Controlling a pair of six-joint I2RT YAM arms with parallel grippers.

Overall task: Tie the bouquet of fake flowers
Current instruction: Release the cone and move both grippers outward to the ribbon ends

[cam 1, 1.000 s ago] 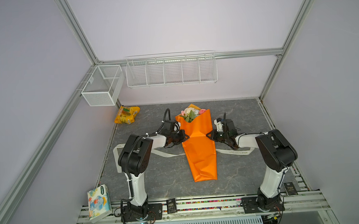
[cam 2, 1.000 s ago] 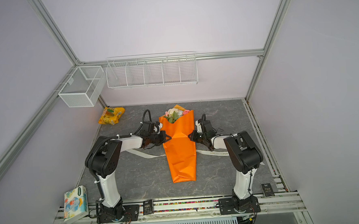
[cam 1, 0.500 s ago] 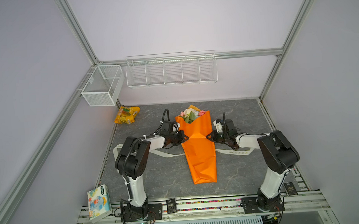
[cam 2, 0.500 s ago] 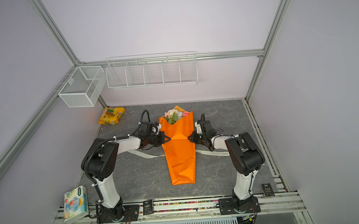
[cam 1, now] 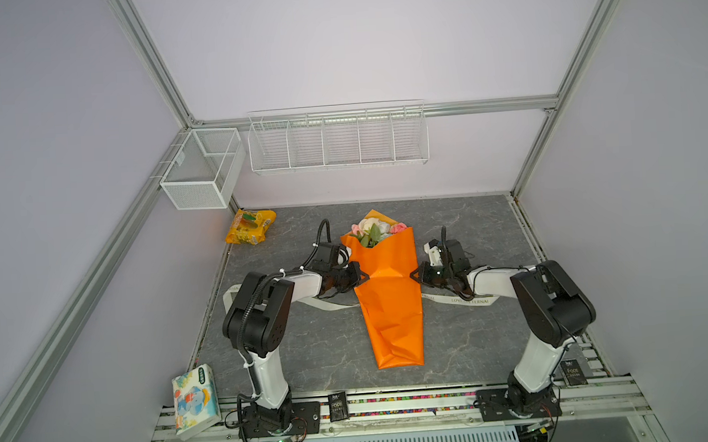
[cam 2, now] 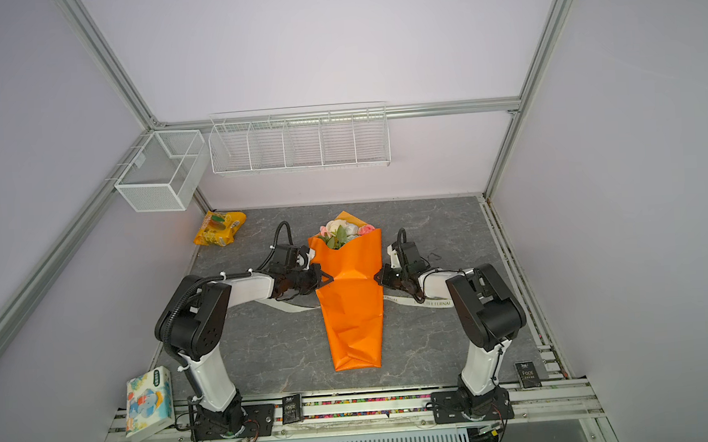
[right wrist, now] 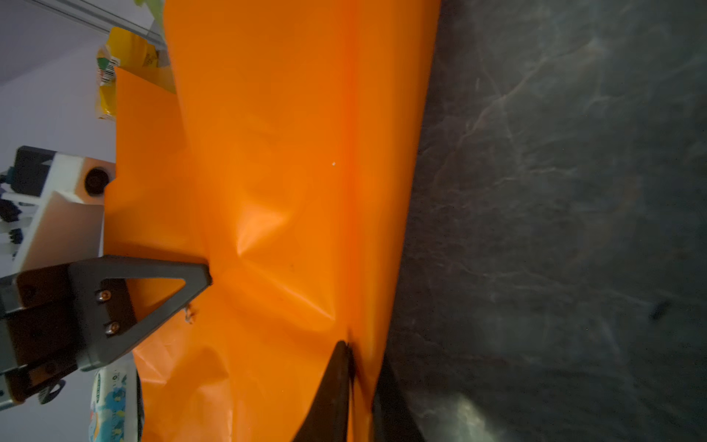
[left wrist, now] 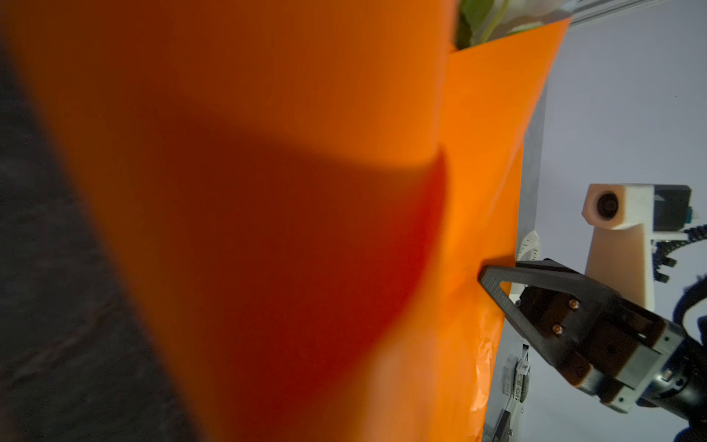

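One bouquet of fake flowers (cam 1: 390, 307), pink and cream blooms in creased orange wrap, is pinched at opposite edges by left end effector (cam 1: 362, 276) and right end effector (cam 1: 413, 275).

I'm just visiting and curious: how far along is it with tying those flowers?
Done: bouquet wrapped in orange paper, lying across the ribbon. In hand: left gripper and right gripper squeeze its waist from both sides. Left: ribbon lies flat, untied.
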